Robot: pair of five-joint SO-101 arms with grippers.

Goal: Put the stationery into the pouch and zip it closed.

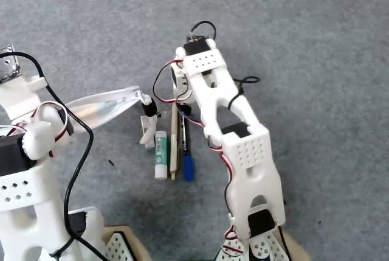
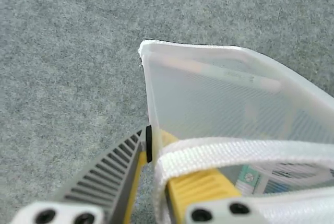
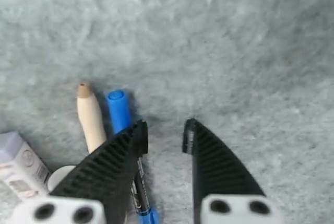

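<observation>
- The right claw is hovering open, one jaw overlapping the blue marker — it is needing a sideways nudge to straddle it, clear of the pencil.
- The left claw is pinching the pouch by its edge.
- The high view is placing the pouch near the glue stick; the right wrist view is giving jaw alignment.

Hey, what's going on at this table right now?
The left gripper is clamped on the edge of the clear pouch, holding it to one side. The right gripper is open, low over the grey table, right at the blue pen. The pen, a wooden pencil and a glue stick lie side by side on the table, not in the pouch.
</observation>
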